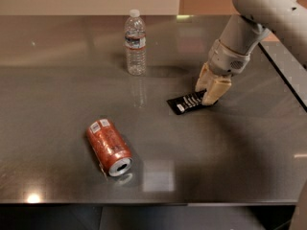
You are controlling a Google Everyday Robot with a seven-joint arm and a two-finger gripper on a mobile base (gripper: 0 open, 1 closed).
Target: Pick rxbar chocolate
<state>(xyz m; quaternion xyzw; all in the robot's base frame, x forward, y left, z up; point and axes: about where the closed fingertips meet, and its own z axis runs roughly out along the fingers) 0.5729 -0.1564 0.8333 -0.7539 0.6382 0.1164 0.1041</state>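
You have one rxbar chocolate, one soda can and one water bottle on the counter. The bar lies flat, right of centre. Its long axis runs from near-left to far-right, with the white patch at the near-left end. Your hand is down at the bar's far-right end, its fingers apart and straddling that end. The can lies on its side near-left, and the bottle stands upright at the far side.
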